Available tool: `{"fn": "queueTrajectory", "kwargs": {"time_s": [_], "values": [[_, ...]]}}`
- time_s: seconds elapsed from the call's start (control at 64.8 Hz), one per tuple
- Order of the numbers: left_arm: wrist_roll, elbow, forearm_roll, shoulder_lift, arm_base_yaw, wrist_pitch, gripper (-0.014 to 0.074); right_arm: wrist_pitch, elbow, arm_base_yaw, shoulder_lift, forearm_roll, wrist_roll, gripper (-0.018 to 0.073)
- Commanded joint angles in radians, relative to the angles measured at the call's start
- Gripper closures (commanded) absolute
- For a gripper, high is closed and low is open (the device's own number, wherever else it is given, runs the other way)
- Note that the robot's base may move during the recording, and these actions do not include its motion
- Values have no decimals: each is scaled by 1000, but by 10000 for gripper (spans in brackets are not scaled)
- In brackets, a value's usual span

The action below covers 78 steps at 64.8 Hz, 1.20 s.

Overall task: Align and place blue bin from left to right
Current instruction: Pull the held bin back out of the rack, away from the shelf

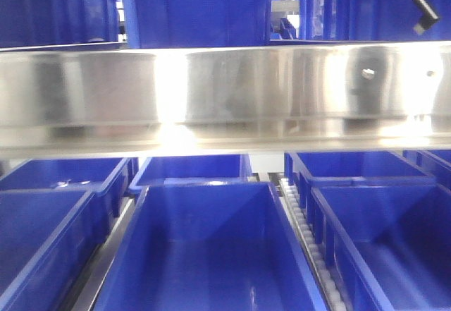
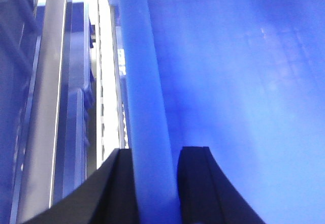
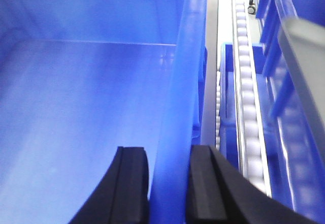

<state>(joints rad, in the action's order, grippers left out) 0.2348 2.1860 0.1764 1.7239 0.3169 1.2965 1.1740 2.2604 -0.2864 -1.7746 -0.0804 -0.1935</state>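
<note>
Nearest, in the left wrist view: left gripper (image 2: 155,150), two black fingers (image 2: 195,183) astride the thick left rim (image 2: 142,82) of the large, rectangular, smooth-walled plastic blue bin (image 2: 228,107). Closed down to the rim's thickness, one pad on the outer face and one on the inner, both against the plastic; nothing else in its grasp.

Same on the opposite side: right gripper (image 3: 165,150) pinching the bin's right rim (image 3: 185,82), one finger inside against the wall, the other outside, with no slack to be seen.

Shows only as a blue strip along the top edge of the front view (image 1: 204,254), open top upward, long side pointing away from the camera, at the upper level of the rack.

On the lower level, other blue plastic crates: a centre crate, left crate (image 1: 42,240) just beside it, right crate (image 1: 394,247) a little apart. Between the centre crate and the right crate, a white roller track (image 1: 304,233); one shows also in the right wrist view, just outside the gripped rim.

Left of the bin, in the left wrist view: a long silver metal rail (image 2: 43,107), blurred.

Behind the centre crate: a rear blue crate (image 1: 194,166), near its far wall.

Above, spanning the whole front view: a broad polished steel shelf beam (image 1: 225,92).

Farthest and highest: upper-level blue crates (image 1: 201,11), and a black cable end (image 1: 421,11) hanging at top right.
</note>
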Motion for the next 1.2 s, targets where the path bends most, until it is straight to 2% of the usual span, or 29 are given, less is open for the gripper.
{"fn": "queueTrajectory", "kwargs": {"time_s": [0.0, 1.188], "values": [[-14, 18, -9, -26, 7, -75, 613, -111, 23, -4, 29, 3, 31, 631], [-14, 18, -9, -26, 7, -86, 613, -111, 23, -4, 29, 3, 31, 631]]}}
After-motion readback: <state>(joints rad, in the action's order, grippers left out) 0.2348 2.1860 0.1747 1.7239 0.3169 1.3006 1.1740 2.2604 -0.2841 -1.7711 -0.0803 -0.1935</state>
